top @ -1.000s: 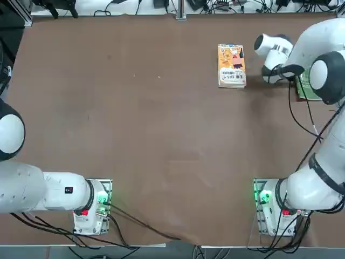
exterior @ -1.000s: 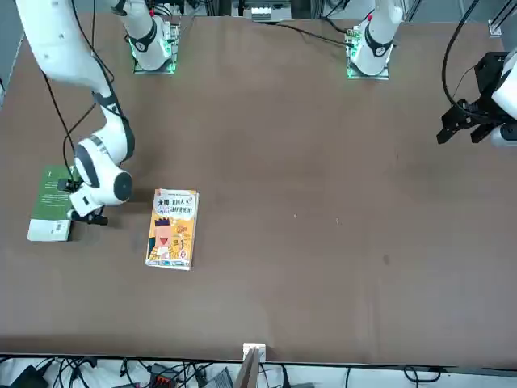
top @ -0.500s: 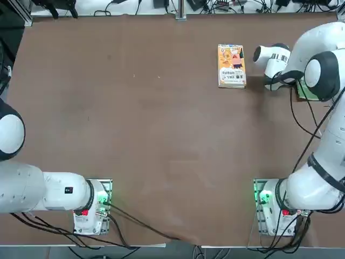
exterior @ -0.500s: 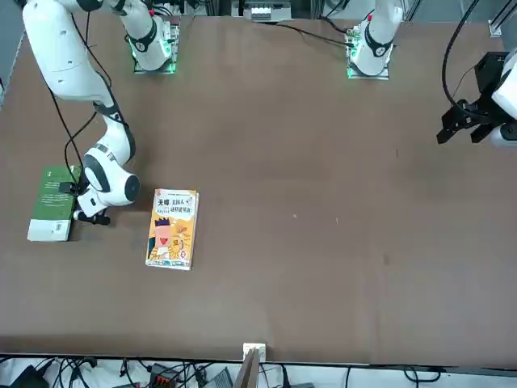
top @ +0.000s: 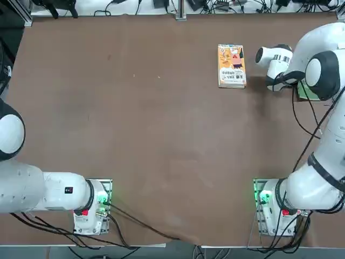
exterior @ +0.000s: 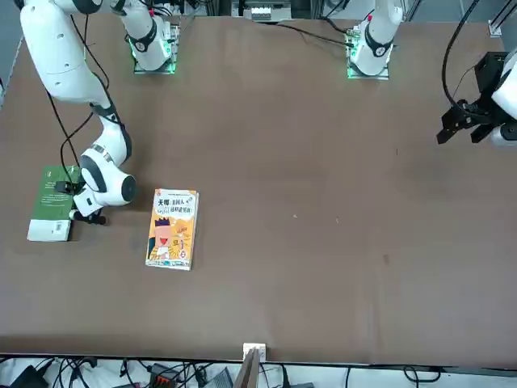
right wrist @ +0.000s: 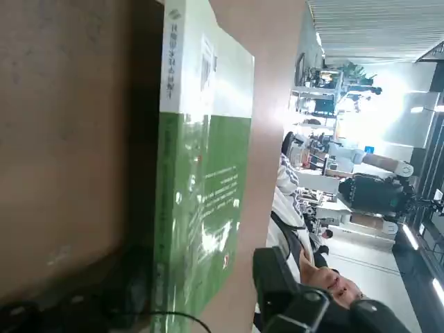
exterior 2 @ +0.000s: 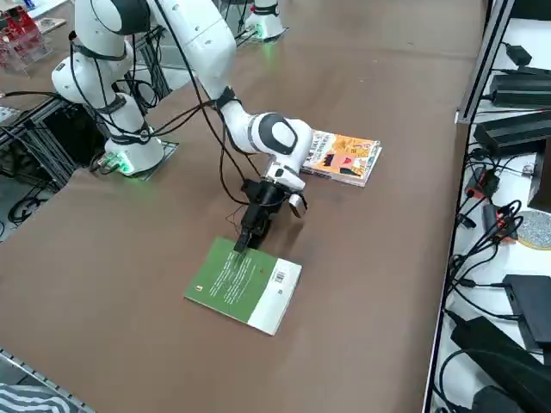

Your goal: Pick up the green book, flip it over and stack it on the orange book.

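- Because the green book (exterior 2: 245, 284) lies flat on the table (exterior 2: 370, 258), the right gripper (exterior 2: 242, 246) approaches low and from the side, at the edge nearest the robot's working arm (exterior 2: 258, 129).
- Gripper state: released. The fingers (right wrist: 277, 277) stand apart, with the book's edge between them; the upper one is clear of the cover, so no grip is established.
- Finger placement: one finger is above the cover, the other on the table side. This arrangement presumably allows the book to be pinched through its thickness and turned by wrist rotation. Whether the lower finger reaches beneath the book cannot be determined.
- Book orientation: the green-and-white cover with the barcode faces up; the flip is not done.
- Stacking location: the orange book (exterior: 171, 230) lies flat, apart from the green book, picture cover up, providing a level base.
- Next step (judgement): close on the edge, confirm the grip, then lift before rotating.
- Caution: a shallow pinch may let the glossy cover slip or the pages fan open during the turn.
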{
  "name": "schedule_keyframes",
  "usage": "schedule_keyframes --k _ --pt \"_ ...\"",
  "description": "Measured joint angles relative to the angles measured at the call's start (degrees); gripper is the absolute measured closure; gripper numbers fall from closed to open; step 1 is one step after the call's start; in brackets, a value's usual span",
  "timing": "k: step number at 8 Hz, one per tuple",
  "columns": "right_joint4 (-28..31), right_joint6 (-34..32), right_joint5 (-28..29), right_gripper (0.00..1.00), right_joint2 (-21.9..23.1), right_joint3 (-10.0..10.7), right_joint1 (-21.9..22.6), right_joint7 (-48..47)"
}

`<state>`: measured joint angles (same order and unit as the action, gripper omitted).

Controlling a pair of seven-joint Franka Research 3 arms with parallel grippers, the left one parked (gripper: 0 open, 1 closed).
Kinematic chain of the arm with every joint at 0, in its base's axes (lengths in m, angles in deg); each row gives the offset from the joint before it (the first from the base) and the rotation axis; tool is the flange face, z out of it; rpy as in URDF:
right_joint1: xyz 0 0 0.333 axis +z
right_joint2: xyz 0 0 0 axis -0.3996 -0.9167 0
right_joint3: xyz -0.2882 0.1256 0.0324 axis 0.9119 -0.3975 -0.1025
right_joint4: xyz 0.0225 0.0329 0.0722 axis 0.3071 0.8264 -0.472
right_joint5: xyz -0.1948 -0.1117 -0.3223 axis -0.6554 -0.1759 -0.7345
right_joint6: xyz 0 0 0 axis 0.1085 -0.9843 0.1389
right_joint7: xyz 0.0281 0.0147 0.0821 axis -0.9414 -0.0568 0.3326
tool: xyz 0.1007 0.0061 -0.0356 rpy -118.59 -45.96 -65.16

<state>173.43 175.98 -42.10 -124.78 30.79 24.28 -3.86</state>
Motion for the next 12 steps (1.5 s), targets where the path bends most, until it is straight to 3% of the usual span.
schedule_keyframes --k 3,4,6,7,10,12 --pt "-0.29 0.00 0.00 0.38 -0.44 0.12 0.00 -0.24" --pt "-0.30 -0.14 0.00 0.58 -0.68 0.12 0.00 -0.27" --pt "-0.44 -1.11 0.00 0.82 -1.25 0.10 0.05 -0.78" --pt "-0.60 -1.45 0.00 0.89 -1.30 0.09 0.13 -1.17" --pt "-2.26 -5.50 0.00 0.89 0.66 0.10 0.13 0.97" --pt "-2.56 -8.68 0.03 0.89 6.41 0.35 -0.40 8.26"
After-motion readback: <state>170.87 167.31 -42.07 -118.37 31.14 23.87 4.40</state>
